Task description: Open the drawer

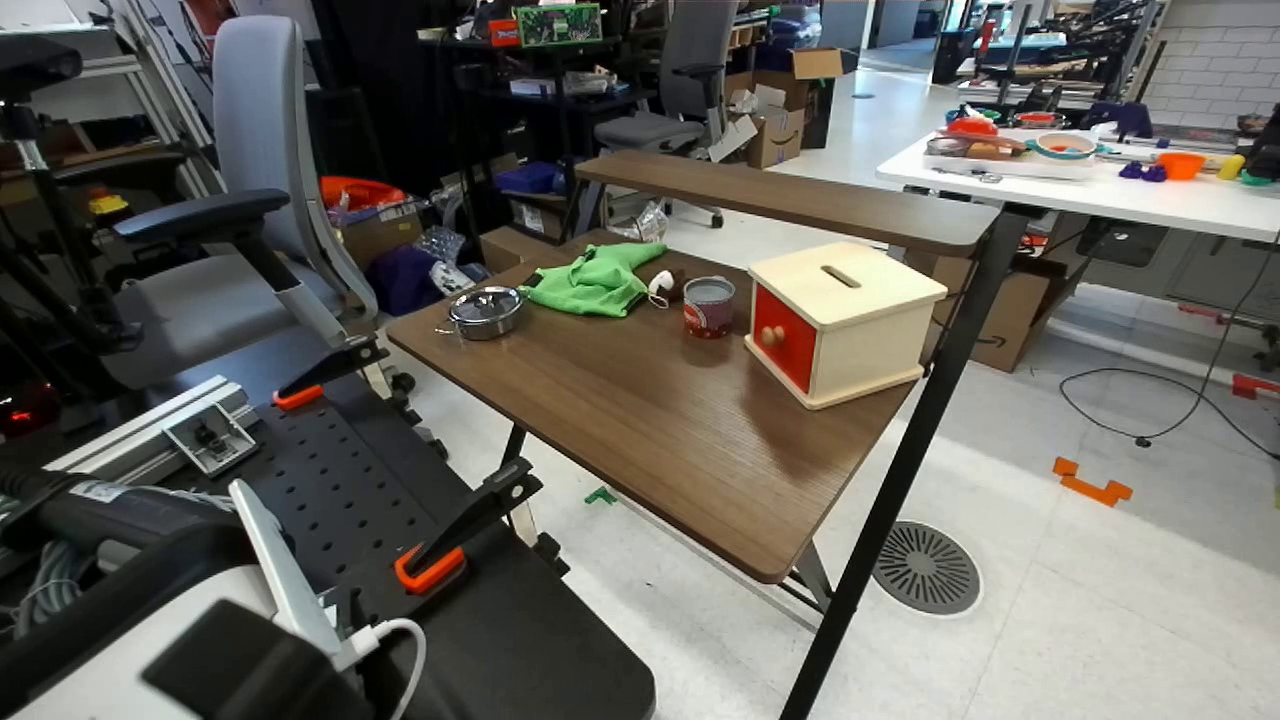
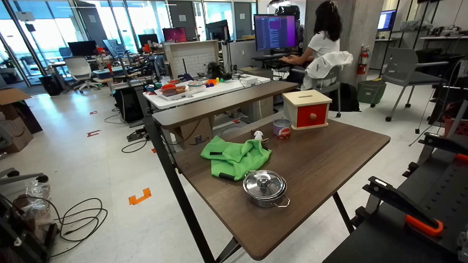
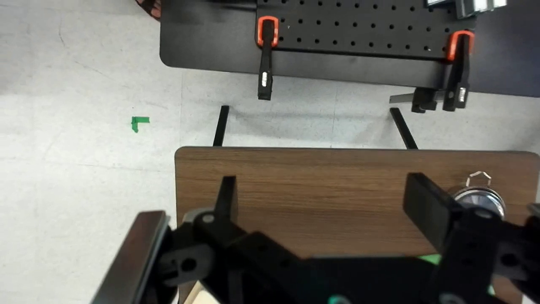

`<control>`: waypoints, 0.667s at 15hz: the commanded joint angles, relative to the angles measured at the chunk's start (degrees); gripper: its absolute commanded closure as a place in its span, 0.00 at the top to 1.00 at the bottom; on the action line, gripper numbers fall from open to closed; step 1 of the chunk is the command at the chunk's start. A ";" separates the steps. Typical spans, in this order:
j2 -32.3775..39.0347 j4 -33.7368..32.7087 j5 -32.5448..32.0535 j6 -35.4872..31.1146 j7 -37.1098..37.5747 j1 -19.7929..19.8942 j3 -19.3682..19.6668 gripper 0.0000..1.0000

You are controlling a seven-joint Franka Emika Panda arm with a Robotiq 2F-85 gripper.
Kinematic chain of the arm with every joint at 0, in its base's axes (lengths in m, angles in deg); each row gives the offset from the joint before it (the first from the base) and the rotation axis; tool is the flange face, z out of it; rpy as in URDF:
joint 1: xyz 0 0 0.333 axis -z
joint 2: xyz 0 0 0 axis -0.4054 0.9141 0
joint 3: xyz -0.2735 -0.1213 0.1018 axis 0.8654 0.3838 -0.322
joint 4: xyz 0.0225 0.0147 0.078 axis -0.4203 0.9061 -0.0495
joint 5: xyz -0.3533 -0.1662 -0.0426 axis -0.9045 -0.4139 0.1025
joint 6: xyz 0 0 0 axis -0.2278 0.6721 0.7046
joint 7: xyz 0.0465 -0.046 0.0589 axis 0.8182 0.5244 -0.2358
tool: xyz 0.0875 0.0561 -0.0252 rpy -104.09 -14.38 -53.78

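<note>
Drawer [image 2: 304, 115] closed, facing obliquely toward black bench [image 1: 560, 630], front's long axis level; gripper [image 3: 322, 196]: 2 jaws apart.

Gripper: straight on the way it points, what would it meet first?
The open gripper likely meets the brown table near one long edge; depth is unclear in the wrist view, so it might pass that edge to the floor.

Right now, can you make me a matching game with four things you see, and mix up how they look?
Things:
1) drawer
2) pot
3) cloth
4) end effector

How they look:
A) green and crumpled
B) open wide
C) silver and shiny
D) red-fronted and shut

Right pairs: 1-D, 2-C, 3-A, 4-B
</note>
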 commanded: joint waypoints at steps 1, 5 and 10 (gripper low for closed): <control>6.10 1.46 -2.10 -7.16 -4.46 1.47 0.89 1.00; 14.42 0.95 -0.48 -17.38 -7.74 3.11 1.46 1.00; 25.77 -3.54 9.66 -27.89 -13.50 4.74 -0.56 1.00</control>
